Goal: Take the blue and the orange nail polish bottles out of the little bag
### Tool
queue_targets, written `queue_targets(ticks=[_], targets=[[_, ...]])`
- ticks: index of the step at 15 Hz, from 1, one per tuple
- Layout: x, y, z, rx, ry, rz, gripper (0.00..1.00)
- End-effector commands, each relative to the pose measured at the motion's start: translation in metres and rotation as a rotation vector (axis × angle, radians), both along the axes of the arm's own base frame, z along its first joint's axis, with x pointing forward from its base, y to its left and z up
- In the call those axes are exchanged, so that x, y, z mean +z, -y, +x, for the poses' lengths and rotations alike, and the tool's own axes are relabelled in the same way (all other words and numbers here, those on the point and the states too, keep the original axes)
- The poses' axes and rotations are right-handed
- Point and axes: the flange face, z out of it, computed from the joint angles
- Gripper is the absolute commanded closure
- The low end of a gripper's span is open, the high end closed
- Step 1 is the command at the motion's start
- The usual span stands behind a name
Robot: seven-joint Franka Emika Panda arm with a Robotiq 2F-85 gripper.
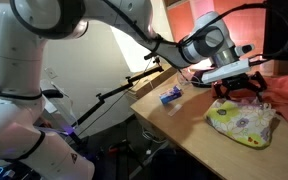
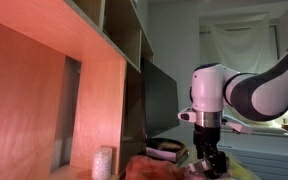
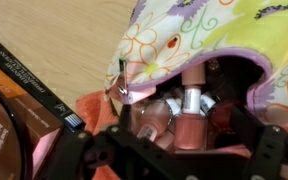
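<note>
The arm (image 1: 134,30) reaches across the wooden worktop (image 1: 184,125) and hangs over the little bag (image 1: 242,122), which lies near the worktop's right end, touching the orange-red cloth (image 1: 287,95) on its far right side. The fingers (image 3: 272,150) stand wide apart, just above the bag's mouth, and hold nothing. In the wrist view the bag's flowered, lilac-edged flap is folded up and its mouth gapes towards the camera. Several nail polish bottles (image 3: 164,115) lie packed together inside. The peach-orange bottle (image 3: 191,125) lies in the middle, with its pale cap pointing into the bag. Which of them is blue I cannot tell. A printed box (image 3: 24,95) lies on the worktop just left of the bag. In an exterior view a small blue object (image 1: 171,95) lies well to the bag's left.
</note>
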Motion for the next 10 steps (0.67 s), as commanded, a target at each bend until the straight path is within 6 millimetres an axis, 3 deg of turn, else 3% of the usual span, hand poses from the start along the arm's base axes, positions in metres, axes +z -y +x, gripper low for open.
queue_targets(ticks=[1, 6, 10], targets=[[0.003, -0.003, 0.01, 0.026, 0.016, 0.033, 0.0], [-0.004, -0.012, 0.015, 0.033, 0.005, 0.043, 0.0], [0.002, -0.038, 0.026, 0.021, 0.039, 0.108, 0.0]])
